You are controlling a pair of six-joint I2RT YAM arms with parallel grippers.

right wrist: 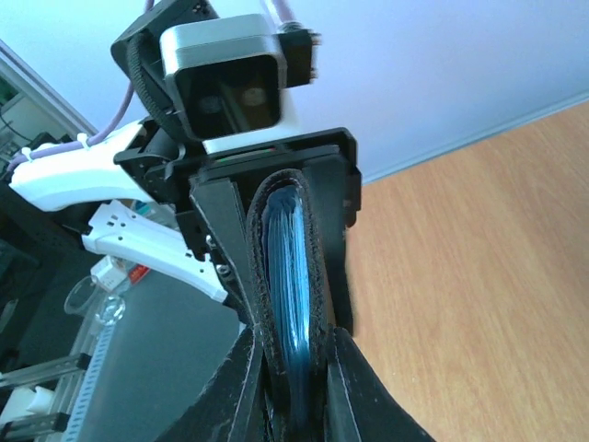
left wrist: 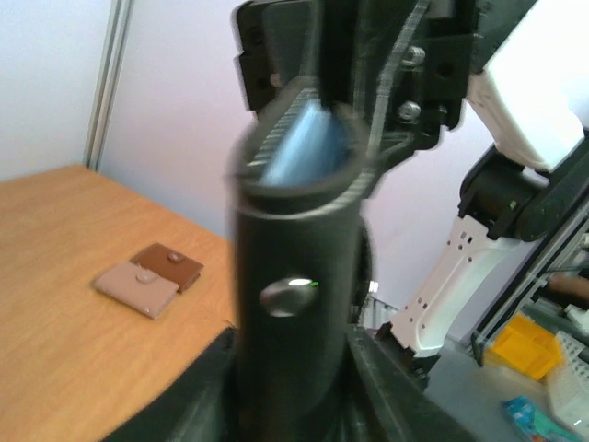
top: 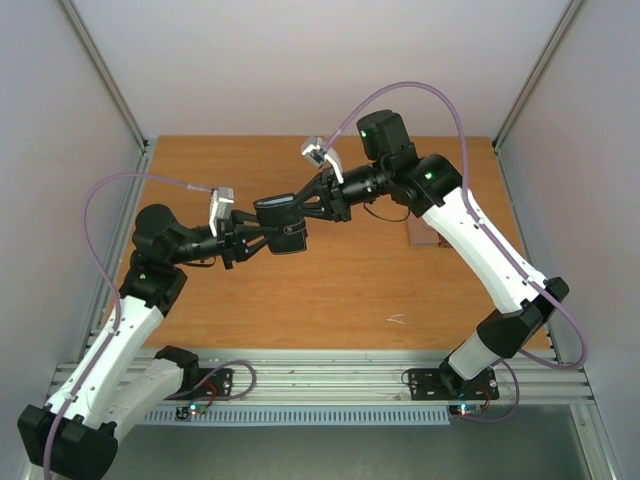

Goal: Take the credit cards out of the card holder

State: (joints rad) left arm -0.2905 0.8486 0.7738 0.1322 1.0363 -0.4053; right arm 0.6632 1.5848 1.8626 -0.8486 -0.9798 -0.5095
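Observation:
The black card holder (top: 283,222) hangs in the air above the middle of the table, held from both ends. My left gripper (top: 258,240) is shut on its left end and my right gripper (top: 305,203) is shut on its right end. In the left wrist view the holder (left wrist: 294,267) fills the centre between my left gripper's jaws (left wrist: 294,345), with a silver snap and bright blue credit cards (left wrist: 308,147) showing in its far opening. In the right wrist view the holder (right wrist: 317,230) is edge-on between my right gripper's jaws (right wrist: 293,368), with the blue credit cards (right wrist: 290,276) packed inside.
Two wallet-like pieces (left wrist: 147,276), one brown and one pinkish-beige, lie side by side on the wooden table (top: 300,300) at the right, partly under the right arm (top: 425,232). White walls close the table on three sides. A small white scrap (top: 397,319) lies near the front edge.

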